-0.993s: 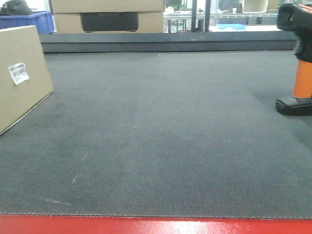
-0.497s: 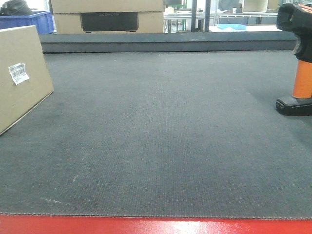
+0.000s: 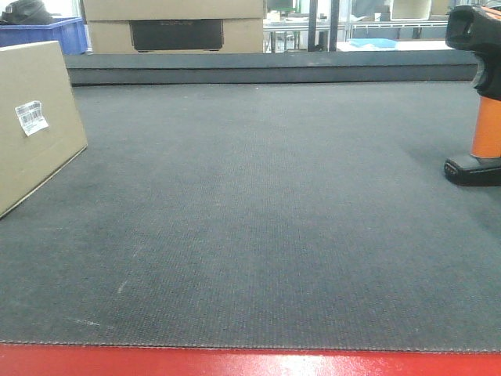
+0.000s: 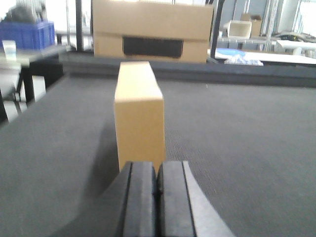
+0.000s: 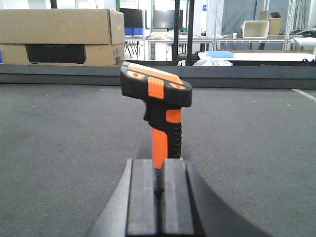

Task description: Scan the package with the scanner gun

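Note:
The package (image 3: 35,125), a tan cardboard box with a small white barcode label (image 3: 31,117), stands at the left edge of the dark mat. In the left wrist view the package (image 4: 139,113) stands end-on straight ahead of my left gripper (image 4: 157,170), which is shut and empty, a short way behind it. The scanner gun (image 3: 481,94) stands upright on its black base at the right edge. In the right wrist view the scanner gun (image 5: 159,106), black head and orange handle, rises just beyond my right gripper (image 5: 160,168), shut with nothing held. Neither gripper appears in the front view.
A larger cardboard box with a dark cutout (image 3: 174,26) sits behind the mat's raised back edge (image 3: 266,66). A blue crate (image 3: 47,33) is at the back left. Tables and shelving stand further back. A red strip (image 3: 250,362) borders the mat's front.
The view has shifted very slightly, with the package and scanner gun a pixel or two to the right. My left gripper has come down; nothing else has moved.

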Robot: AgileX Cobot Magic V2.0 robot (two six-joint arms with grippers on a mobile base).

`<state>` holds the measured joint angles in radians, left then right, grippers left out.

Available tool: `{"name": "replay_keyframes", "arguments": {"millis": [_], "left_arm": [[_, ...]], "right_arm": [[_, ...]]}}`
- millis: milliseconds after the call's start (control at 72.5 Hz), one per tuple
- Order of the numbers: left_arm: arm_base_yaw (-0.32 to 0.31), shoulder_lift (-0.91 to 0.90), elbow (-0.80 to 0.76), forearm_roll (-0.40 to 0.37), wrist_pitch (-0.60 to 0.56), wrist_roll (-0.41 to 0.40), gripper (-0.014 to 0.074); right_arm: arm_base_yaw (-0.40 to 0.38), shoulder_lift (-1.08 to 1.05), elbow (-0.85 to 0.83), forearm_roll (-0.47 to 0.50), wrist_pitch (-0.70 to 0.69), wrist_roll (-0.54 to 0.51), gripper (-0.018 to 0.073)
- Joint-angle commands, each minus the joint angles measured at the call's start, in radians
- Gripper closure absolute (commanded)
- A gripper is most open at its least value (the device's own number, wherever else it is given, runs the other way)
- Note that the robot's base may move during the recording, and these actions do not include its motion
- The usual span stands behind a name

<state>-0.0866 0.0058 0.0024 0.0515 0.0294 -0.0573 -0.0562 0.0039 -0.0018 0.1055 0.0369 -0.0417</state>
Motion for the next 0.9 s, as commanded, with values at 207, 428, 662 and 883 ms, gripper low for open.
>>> {"name": "replay_keyframes", "arguments": {"millis": [207, 428, 662, 883], "left_arm": [[-0.006, -0.006, -0.002, -0.037, -0.054, 0.057, 0.0707], [-0.006, -0.006, -0.002, -0.037, -0.054, 0.057, 0.0707], [-0.006, -0.006, -0.002, -0.037, -0.054, 0.057, 0.0707], [-0.006, -0.006, -0.002, -0.037, -0.054, 0.057, 0.0707]], "right_arm": [[0.000, -0.004, 0.002, 0.003, -0.015, -0.008, 0.0728], [0.000, -0.004, 0.002, 0.003, -0.015, -0.008, 0.0728], [0.000, -0.004, 0.002, 0.003, -0.015, -0.008, 0.0728], [0.000, -0.004, 0.002, 0.003, -0.015, -0.008, 0.0728]]}}
